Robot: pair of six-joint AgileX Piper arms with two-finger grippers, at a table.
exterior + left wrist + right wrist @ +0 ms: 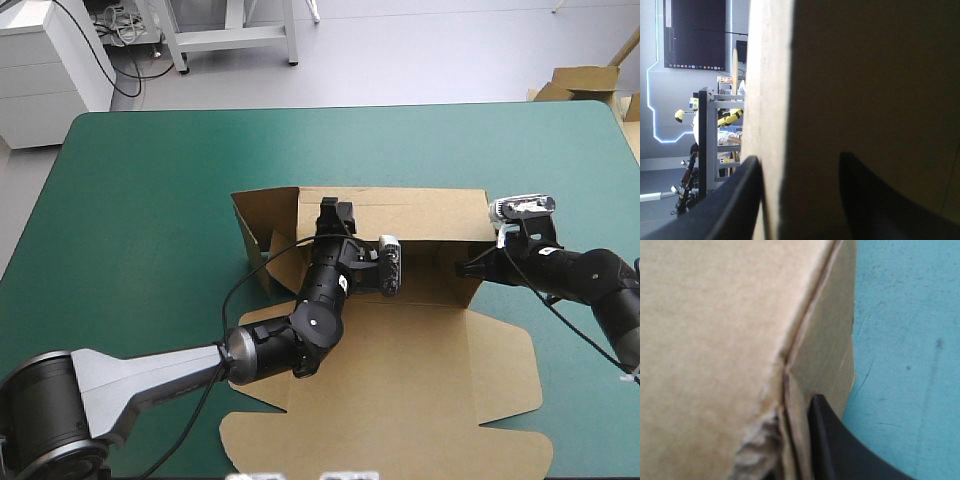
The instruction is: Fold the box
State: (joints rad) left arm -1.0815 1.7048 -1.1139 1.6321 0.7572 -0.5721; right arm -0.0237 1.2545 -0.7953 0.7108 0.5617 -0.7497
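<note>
The left gripper (335,207) straddles the box (420,370) at its 12 o'clock back wall, fingers parted. The right gripper (463,268) pinches its 3 o'clock side wall.

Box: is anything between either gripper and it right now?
Nothing visible stands in the way. The left gripper straddles the far wall of the box, and the right gripper is right at its right-hand wall. Board fills much of both wrist views.
</note>
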